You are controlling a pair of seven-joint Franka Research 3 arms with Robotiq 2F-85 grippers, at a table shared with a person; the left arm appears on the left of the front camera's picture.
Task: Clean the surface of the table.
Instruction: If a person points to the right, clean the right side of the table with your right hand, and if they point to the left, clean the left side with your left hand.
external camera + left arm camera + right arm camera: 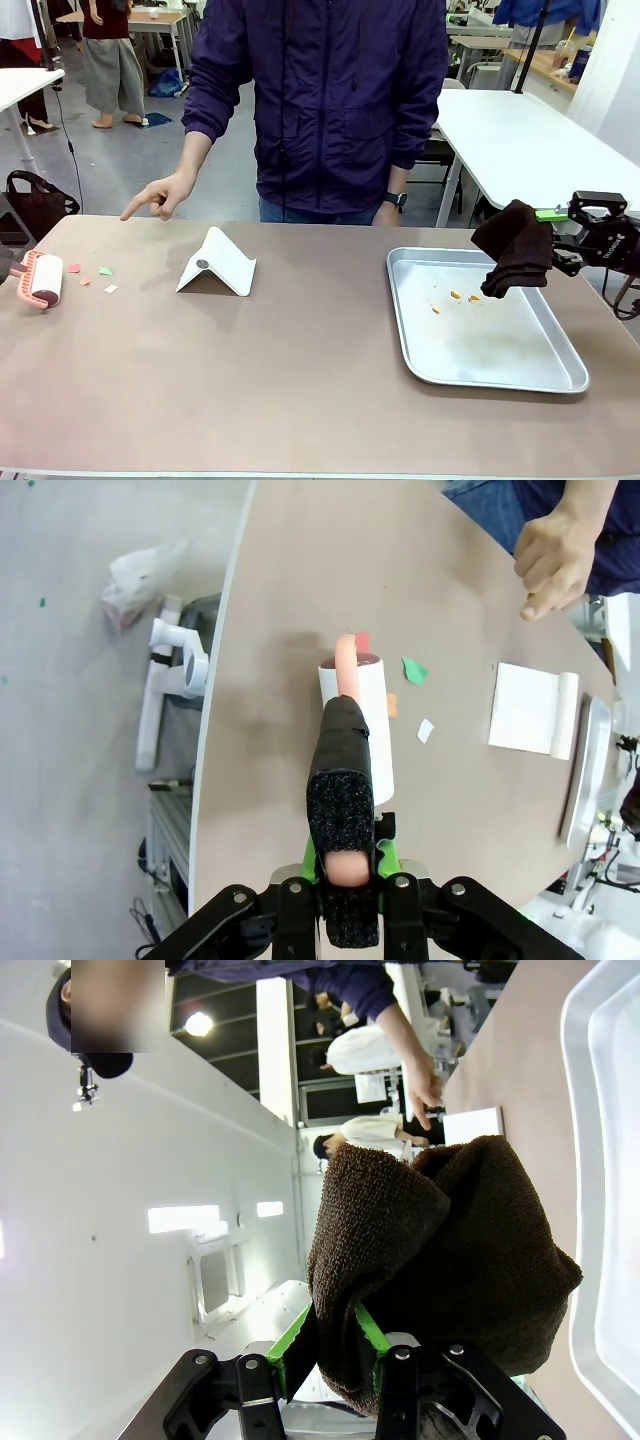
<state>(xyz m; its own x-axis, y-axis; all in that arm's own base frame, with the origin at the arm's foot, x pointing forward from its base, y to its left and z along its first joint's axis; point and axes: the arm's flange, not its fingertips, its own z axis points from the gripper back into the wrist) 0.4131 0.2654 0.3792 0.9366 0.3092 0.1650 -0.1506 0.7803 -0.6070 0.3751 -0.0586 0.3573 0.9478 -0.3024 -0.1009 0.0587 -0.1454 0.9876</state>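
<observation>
At the far left, my left gripper is pinching the black-foam-wrapped pink handle of a white lint roller, which is sitting over the left end of the wide beige-brown table. Just beside the roll, small pink, green, orange and white paper scraps are lying on the top, and the person's hand is pointing down toward them. I judge I am on the roller step. Next I am needing to run the roll across those scraps.

Mid-table, a white folded plastic stand is resting.

On the right, my right gripper is clamping a dark brown terry cloth above the shallow silver metal tray, where orange crumbs are lying. The cloth is hiding my right fingertips. I cannot tell whether the roll is touching the table.
</observation>
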